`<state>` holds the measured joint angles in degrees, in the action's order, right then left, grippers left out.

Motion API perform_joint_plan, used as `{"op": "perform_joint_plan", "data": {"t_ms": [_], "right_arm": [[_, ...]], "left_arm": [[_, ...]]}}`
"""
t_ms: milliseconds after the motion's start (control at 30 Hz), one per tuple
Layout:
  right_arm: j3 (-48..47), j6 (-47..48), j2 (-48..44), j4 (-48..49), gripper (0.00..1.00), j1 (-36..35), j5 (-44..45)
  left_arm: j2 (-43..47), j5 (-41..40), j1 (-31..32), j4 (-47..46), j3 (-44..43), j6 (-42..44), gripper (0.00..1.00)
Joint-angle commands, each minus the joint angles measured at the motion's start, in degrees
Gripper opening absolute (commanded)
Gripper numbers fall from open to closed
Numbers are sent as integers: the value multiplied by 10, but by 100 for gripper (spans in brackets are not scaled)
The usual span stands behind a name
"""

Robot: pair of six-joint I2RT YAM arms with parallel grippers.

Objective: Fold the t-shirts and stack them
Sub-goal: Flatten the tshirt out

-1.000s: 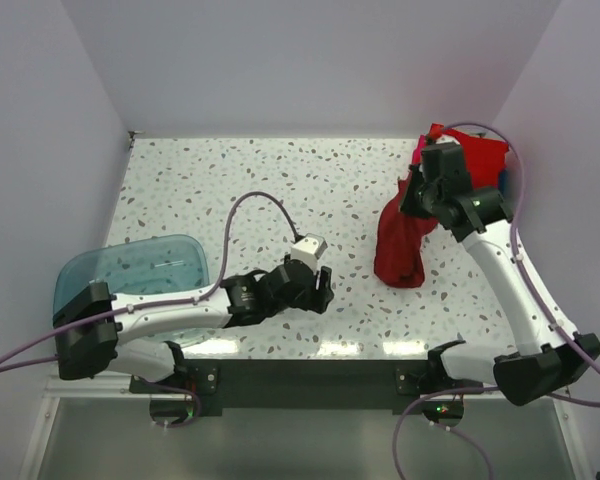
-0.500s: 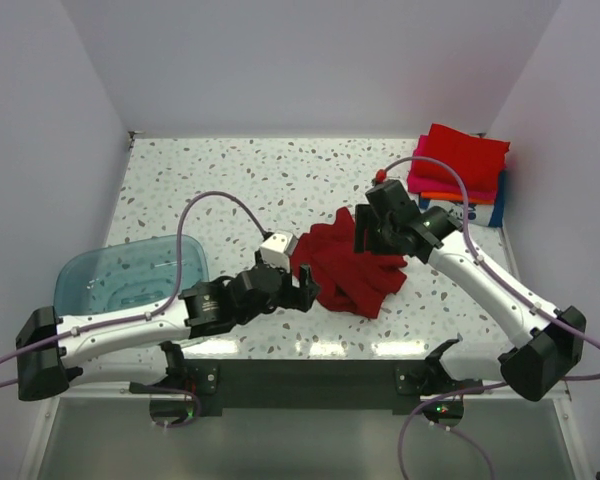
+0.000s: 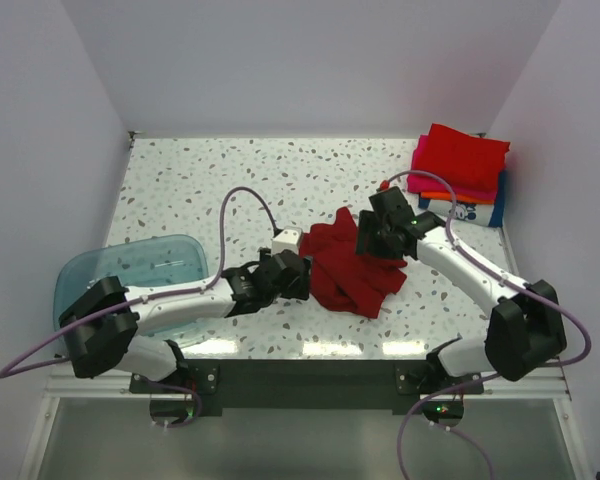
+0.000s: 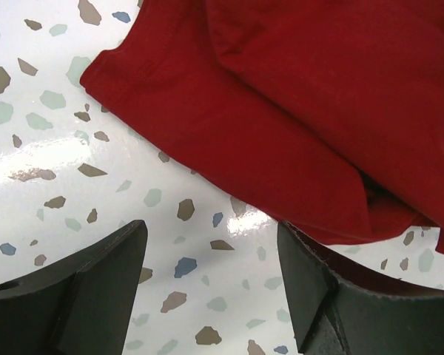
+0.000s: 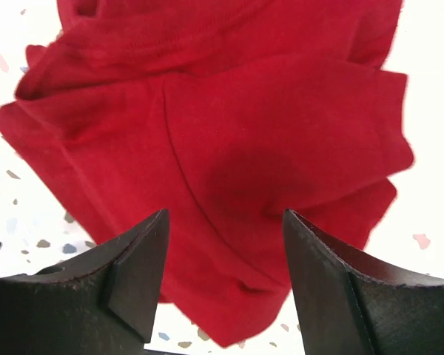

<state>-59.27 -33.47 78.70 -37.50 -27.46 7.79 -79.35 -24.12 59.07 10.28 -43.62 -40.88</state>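
Dark red cloth takes the middle of the scene: the loose t-shirt [image 3: 352, 272] lies crumpled on the speckled table [image 3: 210, 190], close to the near edge, between the two arms. It is bunched and creased, with folds overlapping and one hemmed edge showing in the left wrist view.

In comes the left gripper [image 4: 211, 244], low over the table at the shirt's left side. Its fingers are spread wide with nothing between them but bare tabletop, and the right-hand finger sits just beside the hem. I cannot tell if it touches the cloth.

Over on the other side, the right gripper [image 5: 226, 222] hangs above the shirt's far right part. Its fingers are also wide apart and the red cloth fills the gap below them. No fold is pinched between them.

Off at the far right corner sits the stack of folded shirts [image 3: 463, 158], bright red on top, with magenta, orange and a white-and-blue print underneath. It is well apart from both grippers. The blue tub [image 3: 130, 265] rests at the near left edge.
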Motion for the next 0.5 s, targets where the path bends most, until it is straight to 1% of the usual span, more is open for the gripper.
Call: {"op": "perform_joint_plan", "data": {"t_ms": [0,33,133,167,200,233,267,333,367,467], "right_arm": [[20,-8,20,65,65,0,-54],[22,-9,26,74,65,0,-61],[28,-7,51,81,57,0,-77],[30,-6,54,79,44,0,-77],[30,-5,50,71,34,1,-77],[29,-5,42,64,8,1,-72],[32,-7,31,56,1,1,-63],[35,-13,-18,27,0,1,-34],[36,-15,-35,13,0,2,1],[50,-27,-116,-36,0,2,55]], "left_arm": [[-14,14,-12,-54,-24,9,75],[-19,16,-18,-54,-28,10,75],[-32,20,-24,-51,-39,13,75],[-35,19,-25,-50,-42,15,75],[-35,17,-26,-48,-49,17,75],[-38,16,-31,-46,-52,19,75],[-38,14,-34,-40,-56,20,75],[-41,10,-50,-30,-67,19,74],[-44,8,-57,-20,-72,16,74],[-56,0,-84,-13,-91,13,73]]}}
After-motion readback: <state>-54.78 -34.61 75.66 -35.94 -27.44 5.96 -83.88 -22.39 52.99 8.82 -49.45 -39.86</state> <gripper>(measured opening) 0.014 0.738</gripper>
